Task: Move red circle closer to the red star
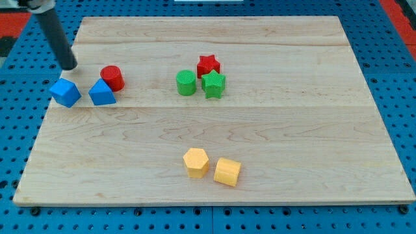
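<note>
The red circle (112,77) sits at the board's upper left, touching the blue triangle (101,93) at its lower left. The red star (208,65) lies well to the right of it, near the board's top middle, with a green circle (186,83) and a green star (213,84) right below it. My tip (69,66) is at the board's left edge, to the left of the red circle and just above the blue cube (65,92), apart from all blocks.
A yellow hexagon (195,162) and a yellow cube (227,171) lie near the view's bottom middle. The wooden board (312,130) rests on a blue perforated table.
</note>
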Action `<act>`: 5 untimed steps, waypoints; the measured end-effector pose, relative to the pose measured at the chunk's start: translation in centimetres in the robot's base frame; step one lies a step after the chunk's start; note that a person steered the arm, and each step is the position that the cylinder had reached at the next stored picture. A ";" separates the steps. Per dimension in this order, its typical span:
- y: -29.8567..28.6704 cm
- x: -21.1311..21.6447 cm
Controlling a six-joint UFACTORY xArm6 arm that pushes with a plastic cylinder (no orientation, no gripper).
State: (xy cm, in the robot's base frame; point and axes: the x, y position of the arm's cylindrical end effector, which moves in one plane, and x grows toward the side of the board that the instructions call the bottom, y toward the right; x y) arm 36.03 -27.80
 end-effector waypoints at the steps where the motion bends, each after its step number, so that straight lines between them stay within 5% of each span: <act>1: 6.4 4.4; 2: 13.3 3.0; 4: 7.7 0.0; 5: 12.8 -2.0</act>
State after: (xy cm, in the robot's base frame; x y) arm 33.98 -14.99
